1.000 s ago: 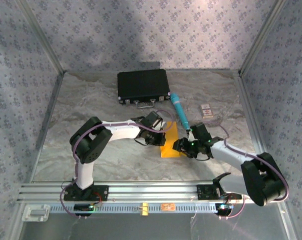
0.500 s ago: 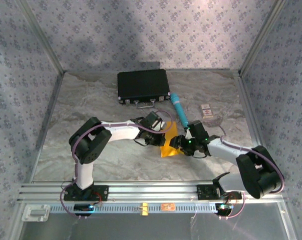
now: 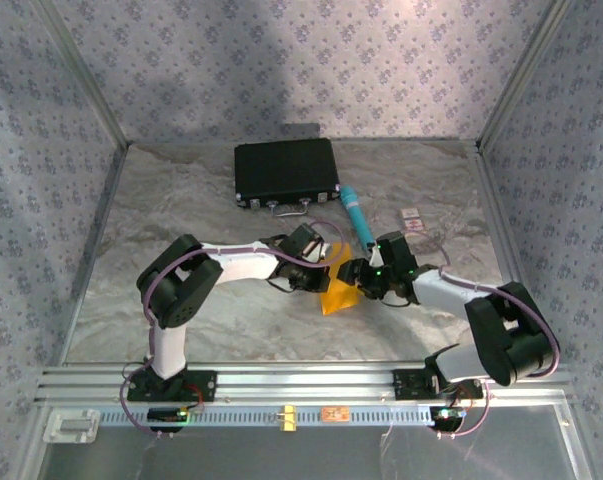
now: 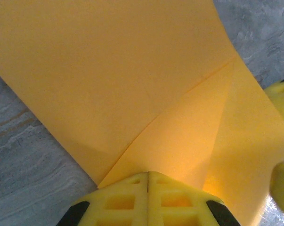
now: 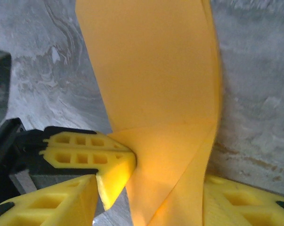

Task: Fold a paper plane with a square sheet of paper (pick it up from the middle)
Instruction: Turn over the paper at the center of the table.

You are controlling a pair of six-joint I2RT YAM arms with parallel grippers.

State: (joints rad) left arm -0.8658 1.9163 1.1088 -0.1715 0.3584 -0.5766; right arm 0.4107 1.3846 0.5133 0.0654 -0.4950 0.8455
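The square sheet of paper (image 3: 337, 293) is orange-yellow, partly folded, and lies mid-table between the two grippers. In the left wrist view the paper (image 4: 118, 80) shows a diagonal crease. My left gripper (image 4: 147, 175) is shut, and its joined tips press on the paper at the crease's near end. In the right wrist view the paper (image 5: 156, 84) stands up as a curved flap, with those left fingers (image 5: 90, 155) pushing into its fold. My right gripper (image 5: 153, 200) is open, one finger on each side of the raised flap. From above, the left gripper (image 3: 317, 270) and right gripper (image 3: 355, 277) nearly meet.
A black case (image 3: 286, 172) lies at the back of the table. A teal pen-like tube (image 3: 356, 215) lies just behind the right gripper, and a small card (image 3: 412, 219) to its right. Patterned walls close in three sides.
My right arm has swung left and further back, bringing its gripper against the paper. The paper's right part has risen, so it looks narrower from above. The left gripper stays put.
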